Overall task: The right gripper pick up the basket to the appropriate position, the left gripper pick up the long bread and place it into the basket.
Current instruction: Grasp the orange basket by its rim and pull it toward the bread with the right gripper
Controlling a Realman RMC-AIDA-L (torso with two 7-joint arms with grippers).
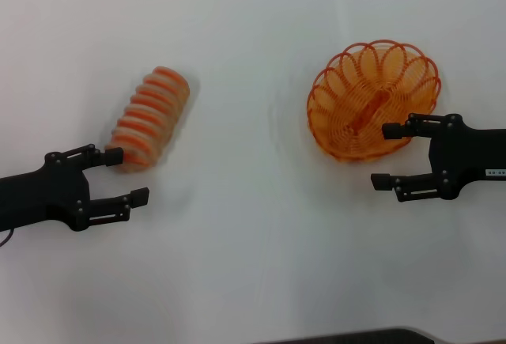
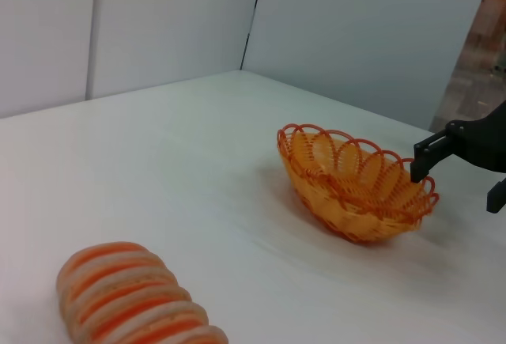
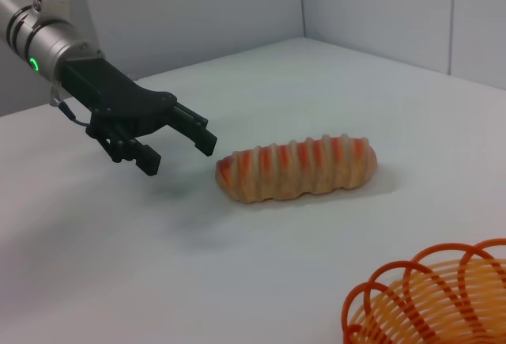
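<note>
Ahead of the open left gripper (image 1: 126, 175) the long bread (image 1: 149, 118) lies with its near end just beside the upper fingertip, bare table (image 1: 237, 225) on every other side. The open right gripper (image 1: 387, 155) has its upper finger over the basket (image 1: 371, 99) rim; open tabletop separates bread and basket.

Left wrist view: near end of the long bread (image 2: 134, 300) cut off by the frame edge. The right gripper (image 2: 466, 172) is only partly in frame; lower finger mostly lost at the edge.

Right wrist view: the basket (image 3: 431, 300) shows rim loops only, remainder cropped.

Head view: one right-gripper finger overlaps the basket rim; contact cannot be determined.
</note>
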